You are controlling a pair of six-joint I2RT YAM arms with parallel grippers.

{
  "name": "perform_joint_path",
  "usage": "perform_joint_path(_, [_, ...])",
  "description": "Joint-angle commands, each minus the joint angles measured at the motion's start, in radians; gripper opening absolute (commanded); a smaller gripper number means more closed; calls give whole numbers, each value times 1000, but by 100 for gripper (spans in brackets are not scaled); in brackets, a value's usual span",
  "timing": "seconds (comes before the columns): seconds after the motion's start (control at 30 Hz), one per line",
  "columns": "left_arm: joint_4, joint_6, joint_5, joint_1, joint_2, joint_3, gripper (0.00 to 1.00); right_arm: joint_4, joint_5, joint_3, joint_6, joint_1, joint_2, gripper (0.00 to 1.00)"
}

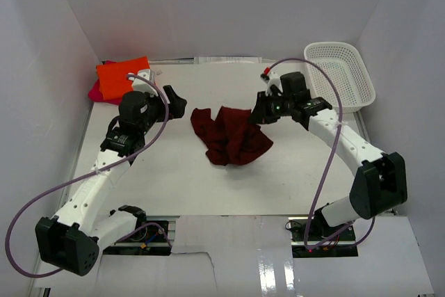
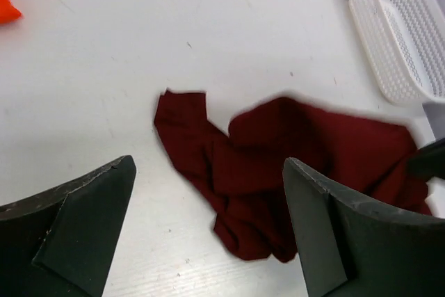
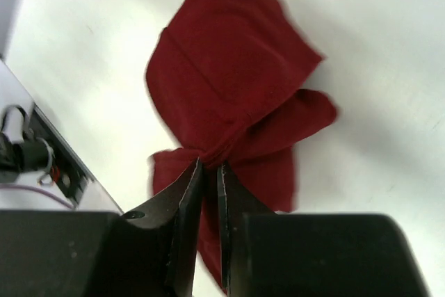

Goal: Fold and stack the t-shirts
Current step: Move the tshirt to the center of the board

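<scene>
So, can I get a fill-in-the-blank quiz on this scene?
The maroon t-shirt lies crumpled in the ____ of the table.
The right hand pinches it; the left hand is wide ____.
The white basket is in the far right corner; the orange t-shirt, atop the pink t-shirt, in the far ____ corner.
Missing: middle; open; left.

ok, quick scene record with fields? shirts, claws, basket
maroon t-shirt: crumpled, unfolded, middle of the table
orange t-shirt: far left corner, lying on the pink t-shirt
left claw: open, empty, left of the maroon t-shirt, not touching it
right claw: nearly closed, pinching a bunched fold at the maroon t-shirt's right edge
basket: white mesh, far right corner, nothing seen inside
stack: maroon t-shirt not yet on it
</scene>
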Motion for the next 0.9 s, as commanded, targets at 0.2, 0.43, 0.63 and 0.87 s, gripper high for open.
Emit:
perform_joint_path(0.2, [8,0,-41,5,-8,14,98,-183,319,11,13,29,-11,20])
perform_joint_path(0.43, [11,9,47,7,48,28,98,-248,339,27,4,29,6,85])
perform_joint_path(0.63, [20,11,90,7,69,31,98,-148,284,-25,31,29,47,86])
perform_joint_path(0.87, [29,17,213,7,132,40,98,-114,350,-59,50,29,115,83])
